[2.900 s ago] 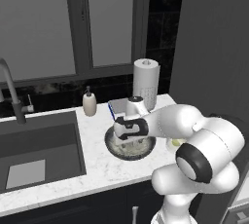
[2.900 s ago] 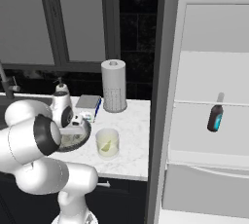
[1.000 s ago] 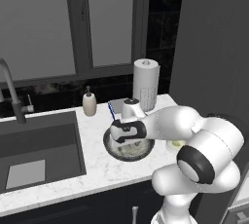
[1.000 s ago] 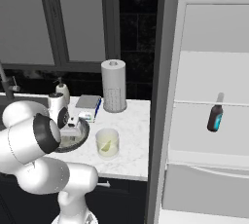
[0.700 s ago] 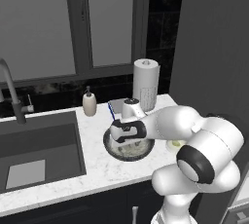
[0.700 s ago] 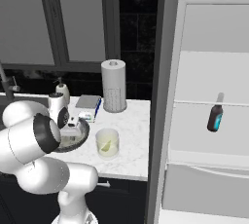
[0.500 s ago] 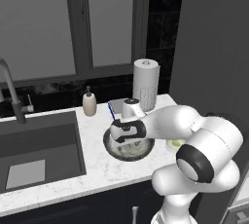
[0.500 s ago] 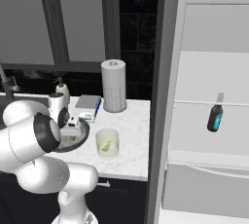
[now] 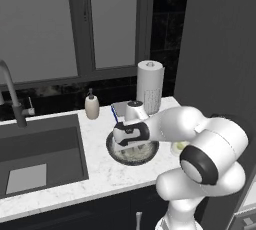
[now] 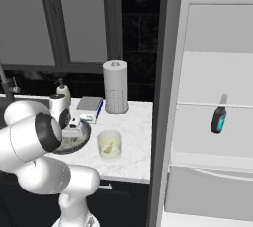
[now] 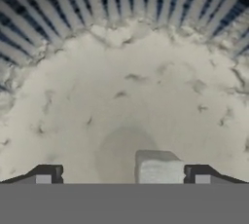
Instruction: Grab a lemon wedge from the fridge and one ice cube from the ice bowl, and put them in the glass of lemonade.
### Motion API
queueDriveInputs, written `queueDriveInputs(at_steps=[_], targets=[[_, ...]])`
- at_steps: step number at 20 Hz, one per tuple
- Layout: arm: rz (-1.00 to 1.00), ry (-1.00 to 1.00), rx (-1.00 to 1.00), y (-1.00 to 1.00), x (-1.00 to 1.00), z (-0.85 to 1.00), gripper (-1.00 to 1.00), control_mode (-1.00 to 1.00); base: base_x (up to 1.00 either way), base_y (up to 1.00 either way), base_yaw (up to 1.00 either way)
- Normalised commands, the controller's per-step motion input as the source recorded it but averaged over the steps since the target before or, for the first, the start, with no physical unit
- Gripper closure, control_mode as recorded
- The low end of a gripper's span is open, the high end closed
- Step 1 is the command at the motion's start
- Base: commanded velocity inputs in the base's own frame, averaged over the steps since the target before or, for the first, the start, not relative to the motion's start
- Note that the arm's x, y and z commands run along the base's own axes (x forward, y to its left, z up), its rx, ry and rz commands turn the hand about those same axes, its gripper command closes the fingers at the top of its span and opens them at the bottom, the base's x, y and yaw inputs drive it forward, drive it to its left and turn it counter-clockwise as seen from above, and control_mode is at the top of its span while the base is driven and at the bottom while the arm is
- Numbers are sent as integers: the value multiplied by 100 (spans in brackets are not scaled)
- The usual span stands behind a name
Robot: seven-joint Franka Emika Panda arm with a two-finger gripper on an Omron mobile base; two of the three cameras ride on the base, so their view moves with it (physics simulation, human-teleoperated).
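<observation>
Gripper fingers are spread wide and lowered inside the ice bowl, with a pale ice cube seen just inside one tip. Probably light, hard and slick, the cube is best pinched across its flat opposite faces.

kitchen, sink, fridge, marble counter

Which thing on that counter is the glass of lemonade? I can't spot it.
Start at the tall white paper-towel roll at the back of the marble counter. Come forward to the counter's front: the glass of lemonade stands right of the wide ice bowl. It's short, clear, with pale yellow liquid.
</observation>
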Motion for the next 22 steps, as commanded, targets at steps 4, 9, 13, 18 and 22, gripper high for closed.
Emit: queueDriveInputs(at_steps=[4, 9, 13, 18, 22], targets=[[0, 0, 0, 0, 0, -15, -100, -100, 0, 0, 0], [0, 0, 0, 0, 0, 0, 100, -100, 0, 0, 0], [0, 0, 0, 0, 0, 0, 100, -100, 0, 0, 0], [0, 0, 0, 0, 0, 0, 100, -100, 0, 0, 0], [0, 0, 0, 0, 0, 0, 100, -100, 0, 0, 0]])
